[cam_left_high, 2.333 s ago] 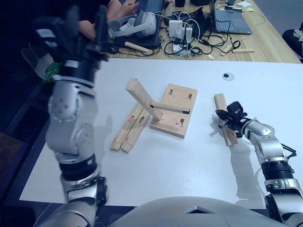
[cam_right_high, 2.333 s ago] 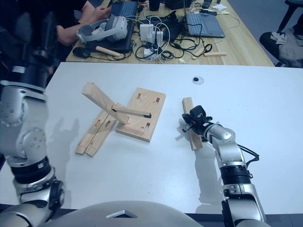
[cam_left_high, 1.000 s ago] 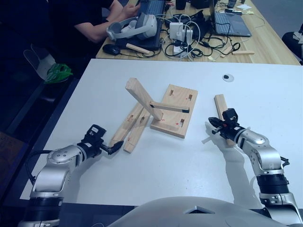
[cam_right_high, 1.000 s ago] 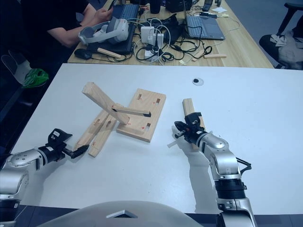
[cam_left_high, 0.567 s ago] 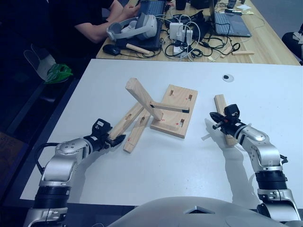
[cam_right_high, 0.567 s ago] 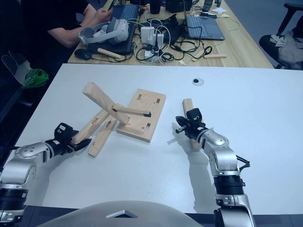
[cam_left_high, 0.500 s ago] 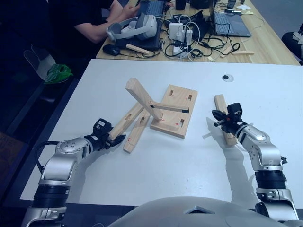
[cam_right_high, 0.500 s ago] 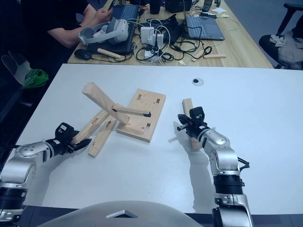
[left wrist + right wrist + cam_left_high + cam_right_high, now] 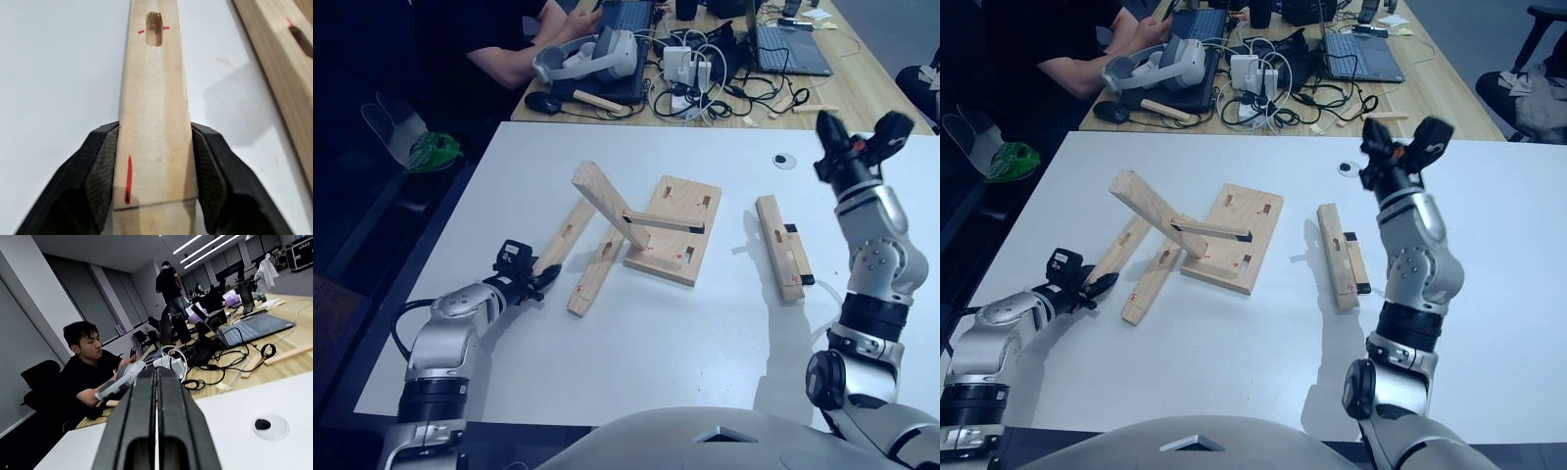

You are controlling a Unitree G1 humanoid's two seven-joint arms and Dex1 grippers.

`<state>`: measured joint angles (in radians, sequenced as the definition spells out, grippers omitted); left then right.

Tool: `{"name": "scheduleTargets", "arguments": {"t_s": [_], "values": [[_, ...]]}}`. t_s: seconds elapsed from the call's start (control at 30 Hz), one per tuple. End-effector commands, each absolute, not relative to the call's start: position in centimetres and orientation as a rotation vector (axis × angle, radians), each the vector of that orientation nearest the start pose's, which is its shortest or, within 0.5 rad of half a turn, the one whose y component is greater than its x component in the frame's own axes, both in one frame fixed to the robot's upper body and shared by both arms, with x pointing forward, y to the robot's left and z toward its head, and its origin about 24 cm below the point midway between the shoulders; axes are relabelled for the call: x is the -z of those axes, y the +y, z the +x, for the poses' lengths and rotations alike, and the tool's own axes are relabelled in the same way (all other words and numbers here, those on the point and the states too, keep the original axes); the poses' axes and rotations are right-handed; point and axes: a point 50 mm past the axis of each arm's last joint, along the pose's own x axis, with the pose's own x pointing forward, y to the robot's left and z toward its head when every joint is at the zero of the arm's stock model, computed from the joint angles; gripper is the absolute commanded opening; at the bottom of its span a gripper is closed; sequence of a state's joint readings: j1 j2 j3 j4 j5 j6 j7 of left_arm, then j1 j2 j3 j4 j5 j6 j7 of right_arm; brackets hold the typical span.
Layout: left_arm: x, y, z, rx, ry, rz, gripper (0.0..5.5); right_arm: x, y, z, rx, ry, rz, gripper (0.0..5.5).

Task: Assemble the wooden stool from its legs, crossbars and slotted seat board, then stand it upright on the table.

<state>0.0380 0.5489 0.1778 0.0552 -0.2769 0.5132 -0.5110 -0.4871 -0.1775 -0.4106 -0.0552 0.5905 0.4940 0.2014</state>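
Our right gripper (image 9: 156, 378) has swung up off the work in the last half second. It was low over the right-hand leg (image 9: 776, 245) and now hangs high above the far right of the table (image 9: 636, 362). From its own wrist camera its fingers look pressed together with nothing between them. That leg stays flat on the table, right beside a loose crossbar, so we judge it dropped for the moment, not fitted. Our left gripper (image 9: 532, 283) has come in low from the left and now clamps the near end of the left-hand leg (image 9: 154, 98), one pad on each side face. As it closed, that leg pivoted away from its neighbour (image 9: 593, 277). The two had lain side by side and touching, and now they splay apart at the near ends. The seat board (image 9: 690, 257) has not moved. It lies flat in the middle, with one tilted leg (image 9: 599, 191) and a crossbar (image 9: 663, 223) propped over its left edge. The work has passed to our left arm, we reckon. We have one leg in hand but nothing newly joined, and most of the assembly is still ahead.
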Motion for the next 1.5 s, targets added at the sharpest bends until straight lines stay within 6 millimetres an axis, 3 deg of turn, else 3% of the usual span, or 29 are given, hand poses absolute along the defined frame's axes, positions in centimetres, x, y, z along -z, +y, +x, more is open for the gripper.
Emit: {"name": "scheduleTargets", "arguments": {"t_s": [0.03, 0.2, 0.3, 0.37, 0.47, 0.53, 0.63, 0.77, 0.83, 1.07, 1.33, 1.5], "values": [[-9.8, 29.1, 27.5, 0.116, 0.183, 0.072, 2.06, -20.2, -19.3, 32.8, -0.316, -0.249, 0.452, 0.33], [-21.9, 29.5, 31.9, 0.049, -0.303, 0.152, 2.06, -26.2, -14.3, 32.9, -0.666, -0.334, 0.473, 1.10], [-28.3, 26.0, 32.6, 0.201, -0.560, 0.285, 2.06, -29.4, -12.8, 31.9, -0.824, -0.406, 0.527, 1.54], [-29.8, 22.7, 32.5, 0.351, -0.650, 0.333, 2.06, -30.7, -12.3, 31.1, -0.907, -0.432, 0.564, 1.92], [-29.3, 17.6, 31.4, 0.600, -0.733, 0.430, 2.06, -31.3, -12.0, 30.2, -0.996, -0.437, 0.633, 2.42], [-28.4, 16.1, 30.7, 0.686, -0.745, 0.463, 2.06, -31.4, -11.7, 29.7, -1.033, -0.432, 0.658, 2.72], [-27.1, 14.8, 30.0, 0.774, -0.740, 0.496, 2.06, -31.4, -11.7, 29.1, -1.073, -0.428, 0.687, 3.14], [-25.2, 14.5, 29.7, 0.841, -0.698, 0.559, 2.06, -31.5, -12.0, 28.3, -1.124, -0.428, 0.691, 3.98], [-24.4, 14.6, 29.6, 0.850, -0.685, 0.580, 2.06, -31.7, -12.4, 28.2, -1.115, -0.438, 0.698, 3.99], [-23.2, 15.3, 29.8, 0.849, -0.668, 0.626, 2.05, -30.9, -14.0, 27.0, -1.166, -0.393, 0.693, 2.84], [-22.9, 14.7, 29.2, 0.873, -0.700, 0.663, 2.05, -29.9, -14.3, 27.1, -1.153, -0.337, 0.725, 1.51], [-23.2, 14.1, 28.9, 0.879, -0.739, 0.686, 2.05, -29.5, -14.2, 27.5, -1.115, -0.334, 0.738, 1.23]]}}
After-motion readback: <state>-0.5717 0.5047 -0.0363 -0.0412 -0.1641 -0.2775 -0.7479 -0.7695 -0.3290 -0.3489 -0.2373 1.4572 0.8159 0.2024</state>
